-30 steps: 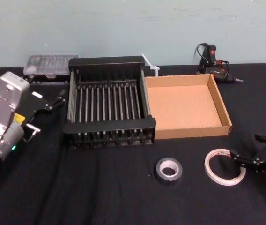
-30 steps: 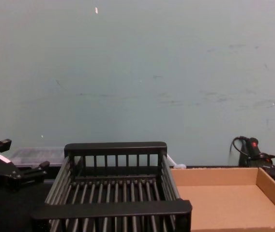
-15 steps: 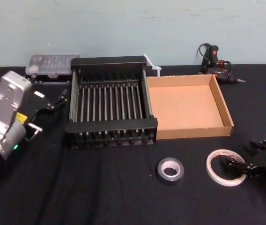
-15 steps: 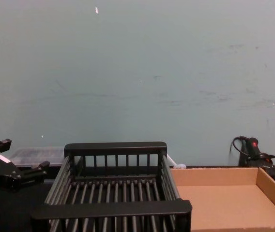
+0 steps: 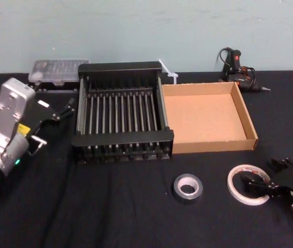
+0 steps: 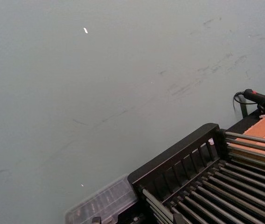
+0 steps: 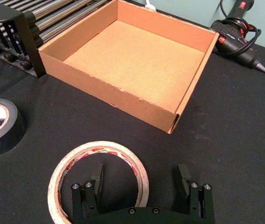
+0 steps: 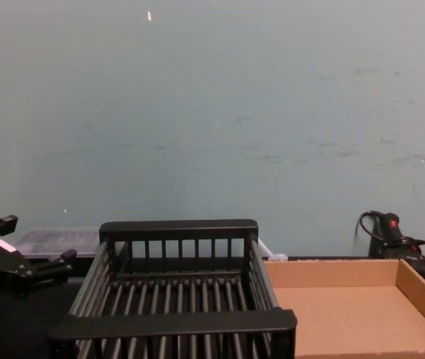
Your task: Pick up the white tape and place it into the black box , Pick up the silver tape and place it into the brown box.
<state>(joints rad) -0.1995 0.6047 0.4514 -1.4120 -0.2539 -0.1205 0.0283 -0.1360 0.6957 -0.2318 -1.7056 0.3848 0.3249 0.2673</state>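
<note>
A: Why does the left gripper (image 5: 53,123) hang out at the side?

B: I judge it parked. Its jaws stand spread on nothing, and the black box (image 5: 123,138) sits just past their tips. That box is hard and slatted: thin bars for floor and sides under thick flat rims, so a roll dropped in should rest across the bars.

A: And the silver tape (image 5: 188,197)?

B: Flat on the black cloth (image 5: 110,206), well outside both pairs of jaws, nearer the right pair. It is dark grey and smooth-sided with a pale core, a smaller, taller ring than the white one. Nothing touches it; I take it for the second job.

A: The brown box (image 5: 213,144)?

B: Ahead of the right jaws, beyond both rolls. Matte cardboard, low walls, open top, bare floor, set just beside the black box so the two drop spots adjoin.

A: Now the white tape (image 7: 100,145).

B: Flat on the cloth too, a wide thin hoop, white with red print on its inner wall. The right gripper (image 7: 139,182) holds its jaws spread astride the hoop's wall, one finger over the hole, the other outside the rim. That makes sense: a flat ring offers only its wall to pinch. Nothing is squeezed yet.

A: Any risk?

B: A band that thin may flex or slip when pinched.
</note>
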